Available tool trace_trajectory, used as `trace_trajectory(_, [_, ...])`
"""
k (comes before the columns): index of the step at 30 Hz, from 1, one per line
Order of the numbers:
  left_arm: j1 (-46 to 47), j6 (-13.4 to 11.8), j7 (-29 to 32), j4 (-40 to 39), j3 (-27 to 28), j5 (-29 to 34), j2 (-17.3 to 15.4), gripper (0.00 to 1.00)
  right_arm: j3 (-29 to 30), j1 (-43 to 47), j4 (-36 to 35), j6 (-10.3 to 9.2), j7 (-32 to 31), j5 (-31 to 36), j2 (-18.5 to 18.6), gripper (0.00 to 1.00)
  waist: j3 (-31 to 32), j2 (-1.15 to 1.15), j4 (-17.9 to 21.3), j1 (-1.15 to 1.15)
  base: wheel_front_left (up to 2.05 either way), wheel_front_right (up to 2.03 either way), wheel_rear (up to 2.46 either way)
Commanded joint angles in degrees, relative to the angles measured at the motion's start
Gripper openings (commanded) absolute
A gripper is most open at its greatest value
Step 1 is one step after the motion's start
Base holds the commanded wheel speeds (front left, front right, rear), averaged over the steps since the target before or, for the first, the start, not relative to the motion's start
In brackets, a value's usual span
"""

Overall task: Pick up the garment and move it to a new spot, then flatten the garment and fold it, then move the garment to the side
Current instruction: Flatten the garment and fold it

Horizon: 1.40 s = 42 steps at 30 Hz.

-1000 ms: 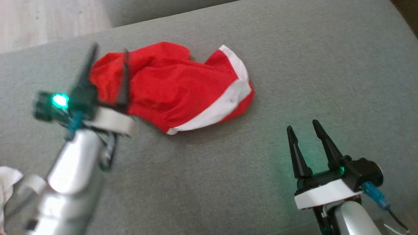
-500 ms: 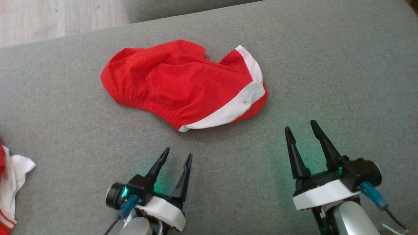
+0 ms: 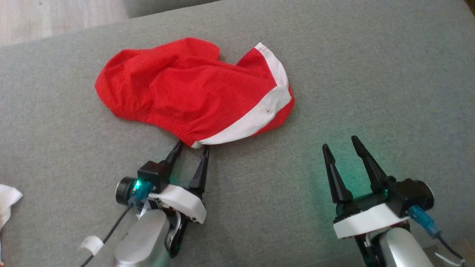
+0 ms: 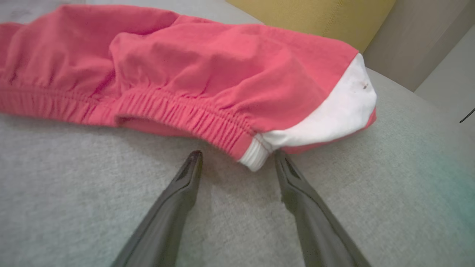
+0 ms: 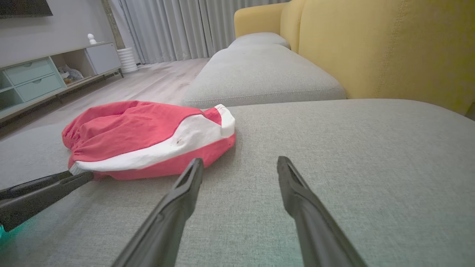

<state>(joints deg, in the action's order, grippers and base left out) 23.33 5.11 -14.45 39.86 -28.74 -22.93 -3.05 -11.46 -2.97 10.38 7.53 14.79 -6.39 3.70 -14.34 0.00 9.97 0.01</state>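
The garment [image 3: 193, 96] is a pair of red shorts with a white side stripe, lying crumpled on the grey sofa cushion [image 3: 371, 74]. My left gripper [image 3: 192, 147] is open, its fingertips at the near corner of the elastic waistband, one on each side of the white corner [image 4: 254, 157]. In the left wrist view the left gripper [image 4: 235, 155] holds nothing between its fingers. My right gripper [image 3: 341, 142] stands open over bare cushion, to the right of the garment [image 5: 148, 139] and apart from it. The right gripper [image 5: 239, 163] is empty.
A white and red cloth [image 3: 7, 200] lies at the cushion's left edge. Wooden floor [image 3: 55, 15] runs beyond the far edge. A yellow backrest [image 5: 389, 48] rises on the right, a second grey cushion [image 5: 259, 74] lies ahead, and a low cabinet [image 5: 33, 81] stands across the room.
My left arm swung from over the garment's left end down to the near side, then moved forward until its tips reached the waistband corner. The head camera shifted. The right gripper stayed put.
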Motion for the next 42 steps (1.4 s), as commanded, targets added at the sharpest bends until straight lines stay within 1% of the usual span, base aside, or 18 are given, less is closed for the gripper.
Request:
trace_trajectory(1, [1.63,0.31,-0.53,-1.34,2.10,0.59,-0.12,0.49,-1.01,-1.66,-1.53,-0.04,0.21,0.33,0.37,1.00,-0.40,0.00,0.35,-0.01,0.00,0.00,0.00])
trace_trajectory(2, [1.80,0.43,-0.53,-1.80,2.38,1.01,-0.11,0.15,-0.97,-1.73,-1.53,-0.04,0.21,0.33,0.34,1.00,-0.56,0.00,0.48,-0.01,0.00,0.00,0.00])
trace_trajectory(3, [1.90,0.61,-0.53,-2.28,2.47,1.52,-0.11,0.00,-0.94,-1.82,-1.54,-0.04,0.21,0.35,0.30,1.00,-0.72,0.00,0.59,-0.01,0.00,0.00,0.00])
trace_trajectory(6, [1.89,1.19,-0.53,-4.56,2.47,3.34,-0.33,0.00,-0.70,-1.87,-1.41,-0.04,0.21,0.36,0.13,1.00,-0.76,0.00,0.71,-0.01,0.00,0.00,0.00])
trace_trajectory(9, [2.06,1.90,-0.54,-10.05,1.07,5.97,-0.79,0.00,-0.62,-1.61,-0.98,-0.04,0.21,0.29,-0.15,1.00,0.32,0.00,0.71,-0.01,0.00,0.00,0.00])
trace_trajectory(12, [4.28,2.22,-0.54,-14.41,-1.81,7.69,-1.50,0.00,-0.91,-1.62,-0.85,-0.04,0.21,0.07,-0.35,1.00,1.47,0.00,1.05,-0.01,0.00,0.00,0.00])
trace_trajectory(15, [9.66,2.33,-0.10,-17.00,-7.11,8.07,-3.10,0.00,-1.79,-1.78,-0.69,-0.04,0.21,-0.24,-0.55,1.00,2.98,0.00,2.27,-0.01,0.00,0.00,0.00])
trace_trajectory(16, [9.66,2.33,-0.10,-17.00,-7.11,8.07,-3.10,0.00,-1.79,-1.78,-0.69,-0.04,0.21,-0.24,-0.55,1.00,2.98,0.00,2.27,-0.01,0.00,0.00,0.00])
trace_trajectory(19, [17.88,2.35,2.52,-19.67,-12.25,5.95,-5.32,0.00,-2.36,-1.63,-0.46,-0.04,0.21,-0.65,-0.70,1.00,4.38,0.00,3.82,-0.01,0.00,0.00,0.00])
trace_trajectory(21, [23.70,2.35,4.45,-21.27,-15.08,2.82,-6.72,0.00,-2.57,-1.23,-0.37,-0.04,0.21,-0.95,-0.75,1.00,5.17,0.00,4.71,-0.01,0.00,0.00,0.00])
trace_trajectory(25, [34.21,2.36,7.01,-23.76,-18.28,-2.92,-9.78,0.00,-2.56,-0.40,-0.63,-0.04,0.21,-1.91,-0.79,1.00,6.18,0.00,5.69,-0.01,0.00,0.00,0.00])
trace_trajectory(28, [38.04,2.36,8.29,-25.81,-19.07,-7.93,-11.92,0.00,-1.80,0.04,-1.30,-0.04,0.21,-2.34,-0.80,1.00,6.42,0.00,5.33,-0.01,0.00,0.00,0.00])
trace_trajectory(31, [36.69,2.36,9.73,-27.85,-19.50,-13.29,-14.95,0.00,-0.76,0.56,-2.03,-0.04,0.21,-2.23,-0.81,1.00,6.41,0.00,4.01,-0.01,0.00,0.00,0.00])
trace_trajectory(35, [28.99,2.37,12.01,-31.15,-22.02,-19.38,-21.09,0.00,-0.06,1.05,-2.92,-0.04,0.21,-1.53,-0.81,1.00,5.32,0.00,1.44,-0.01,0.00,0.00,0.00])
trace_trajectory(38, [22.32,2.21,12.07,-31.33,-23.20,-21.08,-25.09,0.00,0.97,1.21,-3.61,-0.04,0.21,-1.08,-0.81,1.00,3.85,0.00,-1.17,-0.01,0.00,0.00,0.00])
trace_trajectory(42, [16.25,1.63,10.24,-28.91,-24.02,-22.12,-27.27,0.00,1.71,0.47,-3.75,-0.04,0.21,-0.98,-0.81,1.00,2.07,0.00,-4.18,-0.01,0.00,0.00,0.00])
